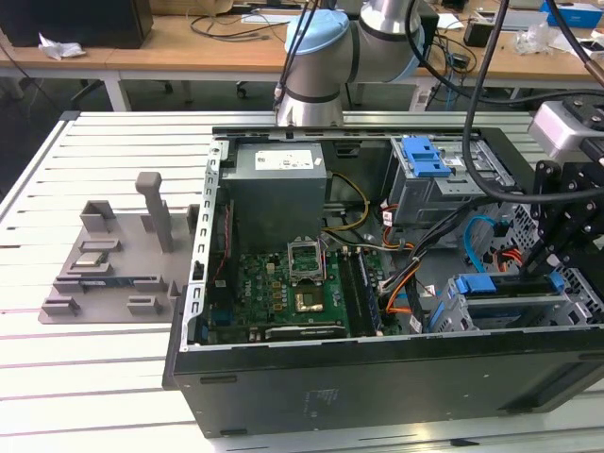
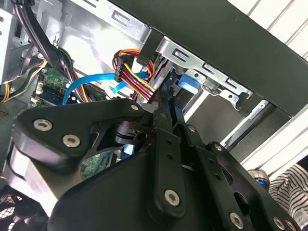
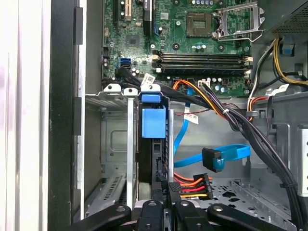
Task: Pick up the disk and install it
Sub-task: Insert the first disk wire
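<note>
Computer case (image 1: pixel 377 377): lying open on its side on a slatted table (image 1: pixel 94 377), with the robot arm (image 1: pixel 330 47) reaching in from behind.

Motherboard (image 1: pixel 274 283): sitting exposed in the middle of the case, well apart from the work.

Drive cage (image 3: pixel 115 144): standing in the case's corner at the exterior view's right, its silver walls framing a narrow slot.

Gripper (image 3: pixel 169 192): hanging over that slot. Its fingers are drawn close together and appear to be clamping the near edge of the disk.

The disk (image 3: pixel 156 163): standing on edge inside the slot, between the cage's silver rails.

How it is looking: from the first wrist view it is showing as a thin dark edge running into the cage. A blue plastic piece (image 3: pixel 154 122) is sitting in the same slot at its far end. In the exterior view its blue side rails (image 1: pixel 510 286) are showing along the top of the cage. No label is showing.

Cable bundle (image 3: pixel 192 183): the red, orange and black wires are lying just beside the fingers, with a blue data cable (image 3: pixel 226 154) looping nearby.

Risk: the disk looks partly seated, so a tilted push could be jamming a rail against the cage wall. The fingers could also be snagging the wires as they are working so near them.
</note>
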Controlling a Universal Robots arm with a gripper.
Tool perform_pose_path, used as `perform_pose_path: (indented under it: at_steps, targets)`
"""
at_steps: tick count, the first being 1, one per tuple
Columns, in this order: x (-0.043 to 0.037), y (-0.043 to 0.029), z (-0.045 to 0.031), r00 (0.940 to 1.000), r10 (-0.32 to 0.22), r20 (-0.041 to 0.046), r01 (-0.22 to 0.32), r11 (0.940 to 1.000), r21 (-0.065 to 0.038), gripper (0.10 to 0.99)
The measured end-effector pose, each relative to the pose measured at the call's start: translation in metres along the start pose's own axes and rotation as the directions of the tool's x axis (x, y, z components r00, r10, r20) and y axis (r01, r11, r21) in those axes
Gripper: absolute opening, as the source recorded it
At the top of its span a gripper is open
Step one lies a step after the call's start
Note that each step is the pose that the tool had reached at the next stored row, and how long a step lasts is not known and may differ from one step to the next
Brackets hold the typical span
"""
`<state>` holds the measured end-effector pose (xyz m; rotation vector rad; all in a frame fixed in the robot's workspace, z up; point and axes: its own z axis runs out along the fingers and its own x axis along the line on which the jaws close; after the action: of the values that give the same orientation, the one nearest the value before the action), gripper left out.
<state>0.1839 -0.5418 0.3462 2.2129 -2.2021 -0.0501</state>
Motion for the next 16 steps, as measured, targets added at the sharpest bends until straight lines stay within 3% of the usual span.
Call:
perform_pose_path:
  at_steps: [16]
  targets:
    - [0.0027, 0.0000, 0.0014, 1.0000, 0.000, 0.0012, 0.000, 1.0000, 0.000, 0.165]
